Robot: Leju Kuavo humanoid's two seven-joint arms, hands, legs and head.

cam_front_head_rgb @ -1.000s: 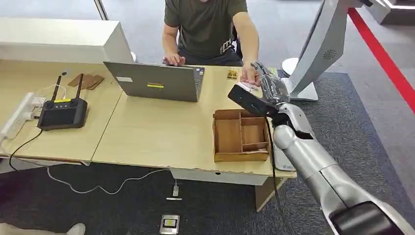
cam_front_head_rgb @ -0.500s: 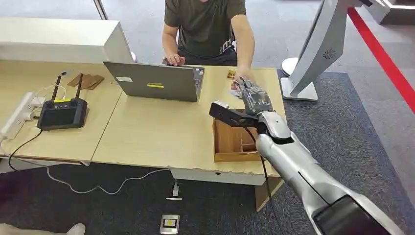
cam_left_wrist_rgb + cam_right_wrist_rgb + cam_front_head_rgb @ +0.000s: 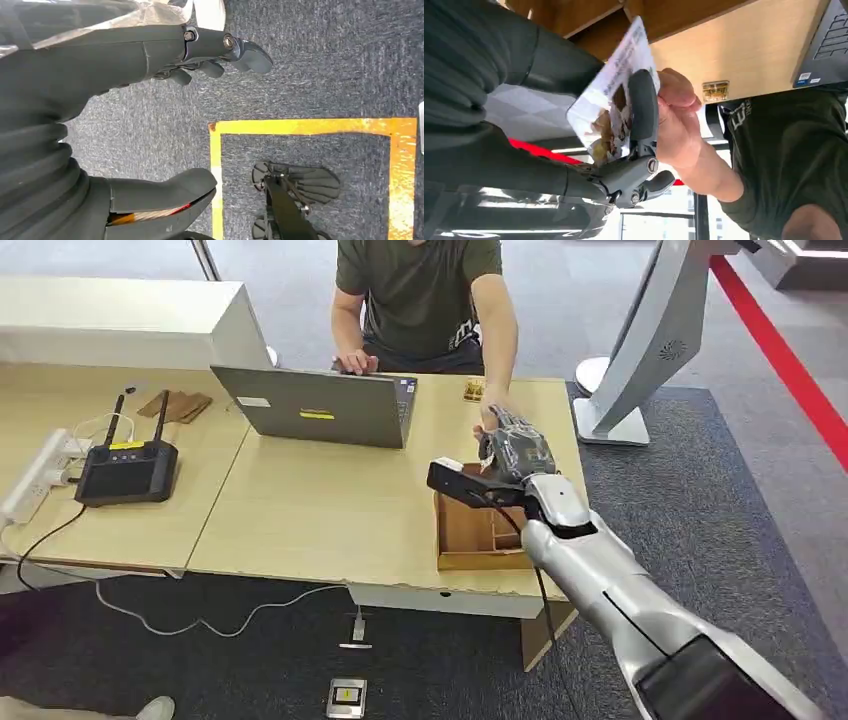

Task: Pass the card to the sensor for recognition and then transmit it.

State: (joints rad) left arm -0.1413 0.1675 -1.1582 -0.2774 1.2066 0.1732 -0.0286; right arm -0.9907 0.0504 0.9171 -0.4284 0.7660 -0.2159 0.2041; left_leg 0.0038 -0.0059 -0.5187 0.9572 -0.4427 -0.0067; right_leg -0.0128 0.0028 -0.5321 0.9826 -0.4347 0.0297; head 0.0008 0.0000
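A: Two hands meet on the card [image 3: 611, 107]: our right hand [image 3: 512, 452] and the person's hand [image 3: 676, 125]. In the right wrist view we see one of our dark fingers [image 3: 642, 107] laid across the card's printed face, and the person's fingers touch the card from the other side.

B: So we say our right hand holds the card?

A: Yes, we grip it. In the head view that hand is above the far edge of the wooden tray [image 3: 470, 535], which sits on the desk [image 3: 320, 510] near its right end.

B: And our left hand [image 3: 165, 55]?

A: It hangs over grey carpet [image 3: 310, 65] marked with yellow tape [image 3: 300, 126]. We see its fingers loosely bent and apart, nothing in them.

B: What else do we see on the desk?

A: A grey laptop [image 3: 315, 408] in front of the person [image 3: 420, 290], and a black controller [image 3: 128, 468] with two antennas towards the left end.
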